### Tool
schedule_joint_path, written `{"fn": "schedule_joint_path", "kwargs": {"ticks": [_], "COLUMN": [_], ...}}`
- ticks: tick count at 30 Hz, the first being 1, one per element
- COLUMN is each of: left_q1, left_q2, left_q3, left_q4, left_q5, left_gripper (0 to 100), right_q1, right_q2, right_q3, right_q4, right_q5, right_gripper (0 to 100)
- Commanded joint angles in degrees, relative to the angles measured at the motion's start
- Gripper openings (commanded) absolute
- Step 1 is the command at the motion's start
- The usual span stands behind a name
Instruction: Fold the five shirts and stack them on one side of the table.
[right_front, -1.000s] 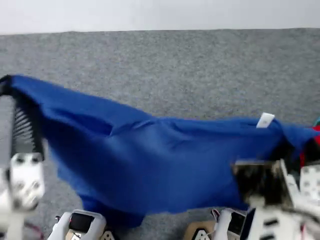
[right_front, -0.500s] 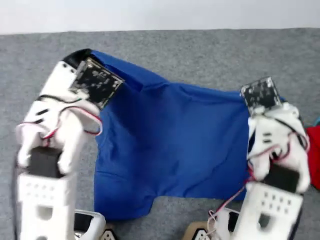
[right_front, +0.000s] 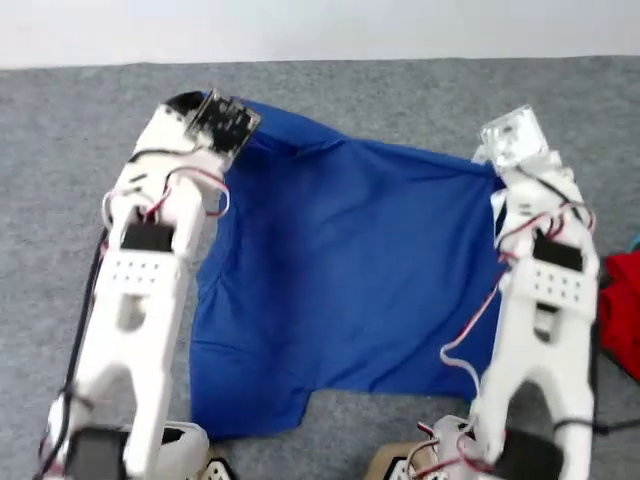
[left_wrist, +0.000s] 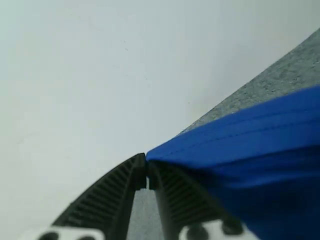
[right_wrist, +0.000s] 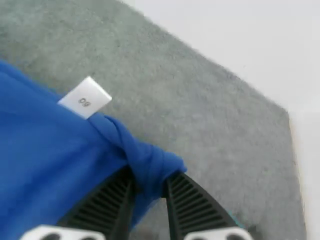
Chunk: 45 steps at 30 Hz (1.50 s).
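Observation:
A blue shirt (right_front: 340, 270) is spread over the grey table between the two arms, its far edge held up. The left arm stretches up the shirt's left side, and my left gripper (left_wrist: 146, 172) is shut on the shirt's far left edge (left_wrist: 240, 145). The right arm runs up the shirt's right side. My right gripper (right_wrist: 147, 182) is shut on a bunched fold of the blue shirt (right_wrist: 145, 160), next to its white tag (right_wrist: 85, 98). In the high view the grippers sit under the wrist boards at the shirt's far corners. A red shirt (right_front: 622, 310) lies at the right edge.
The grey felt table (right_front: 400, 100) ends at a pale wall (right_front: 320, 30) just beyond the shirt's far edge. The arm bases (right_front: 170, 450) stand at the near edge. Open felt lies to the left of the left arm.
Both arms have swung away from the camera to the far side, carrying the blue shirt's edge with them. The shirt, hanging as a wide band before, is now spread out, its far edge still held up.

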Motion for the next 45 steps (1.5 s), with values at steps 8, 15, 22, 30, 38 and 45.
{"fn": "schedule_joint_path", "kwargs": {"ticks": [8, 15, 22, 30, 38, 45], "left_q1": [-2.4, -4.5, -0.5, 4.6, 6.1, 5.5], "left_q2": [22.2, 26.8, 18.8, 13.3, 13.4, 12.7], "left_q3": [-27.5, -33.2, -33.2, -33.2, -32.7, -25.1], "left_q4": [-1.9, 1.1, 30.7, 60.0, 81.9, 84.8], "left_q5": [-0.6, -0.7, -7.7, -23.6, -37.8, -45.5], "left_gripper": [0, 0, 0, 0, 0, 0], "right_q1": [-2.8, -3.9, -3.9, -3.6, -1.3, 3.8], "right_q2": [19.8, 28.9, 31.3, 29.9, 29.4, 29.6], "right_q3": [-28.7, -40.6, -44.0, -44.0, -44.0, -42.8], "right_q4": [1.5, 9.6, 23.3, 40.3, 54.7, 58.2], "right_q5": [-1.0, -0.9, 1.7, 7.6, 12.2, 16.3], "right_gripper": [1.1, 1.1, 1.1, 1.1, 1.1, 1.1]}}
